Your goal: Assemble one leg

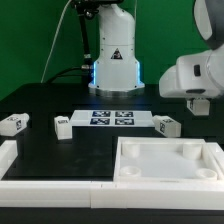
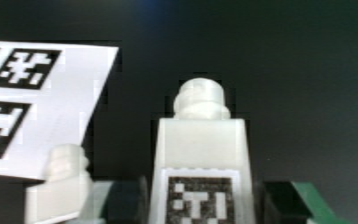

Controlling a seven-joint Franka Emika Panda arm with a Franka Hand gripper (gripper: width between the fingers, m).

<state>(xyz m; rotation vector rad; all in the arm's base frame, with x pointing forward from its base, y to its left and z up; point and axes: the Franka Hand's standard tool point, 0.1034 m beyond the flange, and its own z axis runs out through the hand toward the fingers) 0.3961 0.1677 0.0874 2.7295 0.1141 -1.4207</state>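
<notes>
Here the gripper [image 2: 202, 203] clasps one leg [image 2: 202, 140] between its fingers.

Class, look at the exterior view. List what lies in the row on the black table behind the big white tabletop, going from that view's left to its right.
leftmost leg → second leg → marker board → third leg

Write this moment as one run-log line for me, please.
gripper: shut on leg | other leg: beside marker board | tray: no leg fitted
</notes>
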